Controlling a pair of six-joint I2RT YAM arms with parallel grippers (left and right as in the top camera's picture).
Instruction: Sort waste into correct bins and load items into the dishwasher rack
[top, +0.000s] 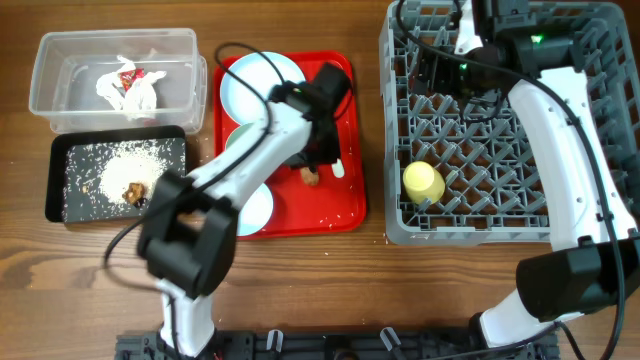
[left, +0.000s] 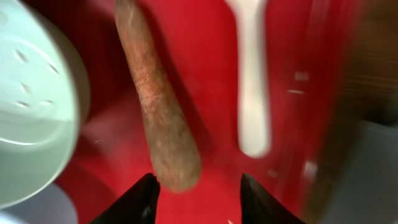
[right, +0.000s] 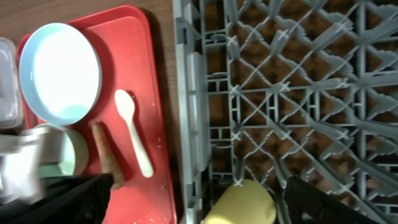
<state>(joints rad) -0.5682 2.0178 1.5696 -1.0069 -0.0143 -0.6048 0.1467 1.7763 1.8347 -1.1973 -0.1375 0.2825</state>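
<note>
A brown sausage-like piece (left: 160, 109) lies on the red serving tray (left: 211, 74), its near end just ahead of the left gripper (left: 198, 190), whose fingers stand apart and empty, the white plastic spoon (left: 252, 81) just to its right. The right gripper (right: 199, 199), fingers spread wide and holding nothing, hangs over the grey dishwasher rack (top: 590, 215), the small yellow cup (right: 241, 202) well below its fingertips, all on a wooden table (top: 80, 290).

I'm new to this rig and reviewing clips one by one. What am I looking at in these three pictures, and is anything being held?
Two robot arms work at a table. The overhead picture looks down from above; the other two come from cameras on each wrist. On the left stand a clear tub with a napkin and a black tray with crumbs. The red tray carries a plate, bowls, a white spoon and a brown sausage. The grey rack on the right holds a yellow cup. The left gripper hangs open just over the sausage, holding nothing. The right gripper is open above the rack, also empty.
</note>
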